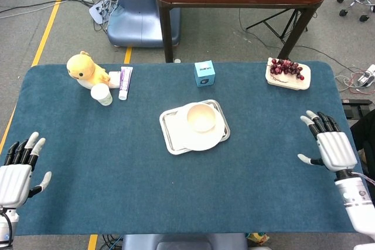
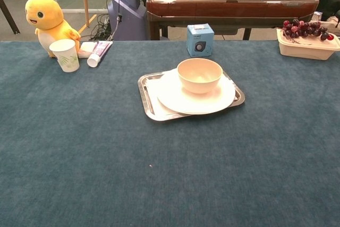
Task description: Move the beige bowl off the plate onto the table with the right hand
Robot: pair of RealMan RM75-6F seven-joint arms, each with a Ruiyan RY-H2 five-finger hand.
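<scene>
Nearest us, our left hand [image 1: 16, 171] lies open and empty at the table's [image 1: 117, 162] near-left corner; our right hand [image 1: 331, 144], fingers spread and empty, is by the right edge. The beige bowl [image 1: 201, 117] sits mid-table on the plate [image 1: 199, 139].

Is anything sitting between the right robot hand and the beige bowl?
Nothing visible does. The right robot hand is open near the table's right edge, and only bare blue cloth lies between it and the beige bowl on the plate.
</scene>
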